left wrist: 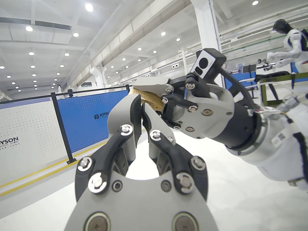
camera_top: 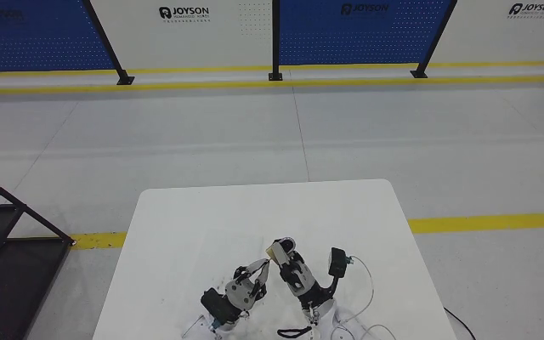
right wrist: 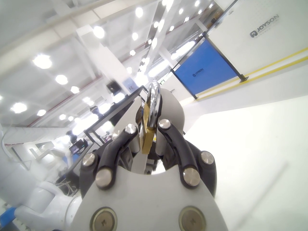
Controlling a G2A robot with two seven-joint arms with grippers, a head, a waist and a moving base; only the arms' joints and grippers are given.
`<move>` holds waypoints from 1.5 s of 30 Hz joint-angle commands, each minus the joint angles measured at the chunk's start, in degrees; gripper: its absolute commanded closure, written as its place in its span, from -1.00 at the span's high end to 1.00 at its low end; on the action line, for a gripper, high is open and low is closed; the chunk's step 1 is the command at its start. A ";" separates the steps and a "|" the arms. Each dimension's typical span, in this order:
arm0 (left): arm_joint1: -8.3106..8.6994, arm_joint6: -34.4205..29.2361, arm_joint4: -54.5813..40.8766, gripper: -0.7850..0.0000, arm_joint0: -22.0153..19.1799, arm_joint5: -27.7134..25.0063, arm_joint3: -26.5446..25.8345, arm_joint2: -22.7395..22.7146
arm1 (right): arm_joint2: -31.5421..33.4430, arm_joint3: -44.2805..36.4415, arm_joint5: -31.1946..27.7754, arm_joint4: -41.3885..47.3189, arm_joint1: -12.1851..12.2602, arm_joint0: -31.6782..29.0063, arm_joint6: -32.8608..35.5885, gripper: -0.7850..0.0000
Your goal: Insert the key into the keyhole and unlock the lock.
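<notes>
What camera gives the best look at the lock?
The right wrist view: the lock is close, with brass body and shackle both visible between the fingers. The left wrist view shows the lock partly hidden; the top view shows a small tan speck.

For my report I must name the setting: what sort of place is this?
Probably a robot test hall: blue and white barrier panels, yellow floor lines, and another humanoid robot farther off.
</notes>
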 commanded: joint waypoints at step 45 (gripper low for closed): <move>6.03 -0.52 -12.69 1.00 14.11 -25.47 -6.93 -20.80 | -7.57 9.91 17.06 2.14 -2.38 9.99 18.09 -1.00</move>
